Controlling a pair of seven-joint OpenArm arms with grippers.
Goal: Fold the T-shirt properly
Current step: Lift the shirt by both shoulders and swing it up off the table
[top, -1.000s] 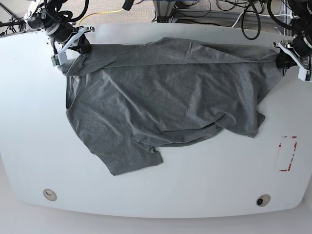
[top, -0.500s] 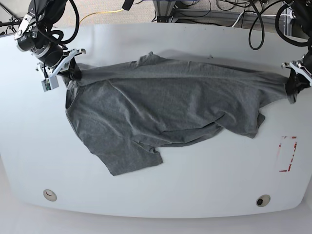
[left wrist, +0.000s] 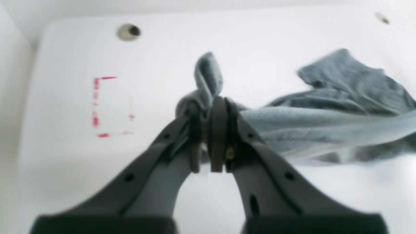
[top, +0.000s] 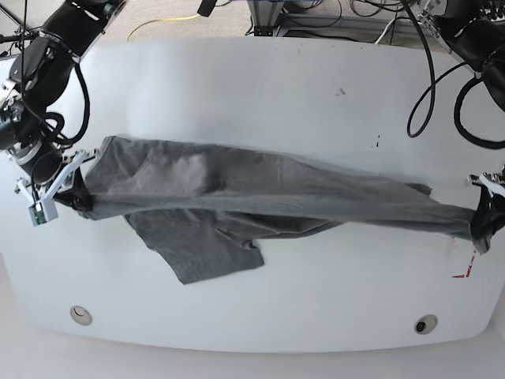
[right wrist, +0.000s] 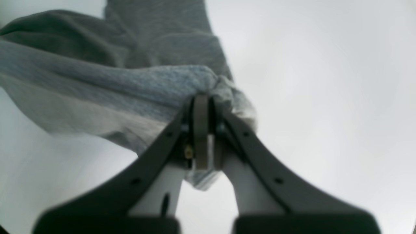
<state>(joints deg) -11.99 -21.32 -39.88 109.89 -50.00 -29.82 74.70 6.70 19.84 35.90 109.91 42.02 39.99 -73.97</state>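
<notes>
Both ends of the T-shirt [top: 260, 193] hauled from the 12 o'clock edge of the counter [top: 260, 71] down toward the middle over the last second, cloth now strung taut between the two arms. Left gripper [top: 481, 225] at 3 o'clock, pressed closed on a bunched end of the fabric, a small tuft sticking up past the fingertips [left wrist: 217, 110] in the left wrist view. Right gripper [top: 67, 185] at 9 o'clock, likewise clamped tight on a wad of cloth, seen gathered around the pads [right wrist: 201, 107] in the right wrist view. Far edge carried over the body, so apparently a swing to spread the shirt in progress: upper layer stretched as a long band across the middle, one sleeve [top: 209, 257] left lying flat toward 7 o'clock. Probably still spreading the shirt out, no fold begun yet; sleeve likely to need tucking after.

Counter white, smooth, rounded at the corners, with two round holes near the 6 o'clock edge, one [top: 80, 315] at the left, one [top: 425, 324] at the right. Red corner marks [top: 465, 268] just below the left gripper. Beyond the 12 o'clock edge, black cables [top: 410, 31], a yellow cable [top: 162, 22] and a carpeted floor.
</notes>
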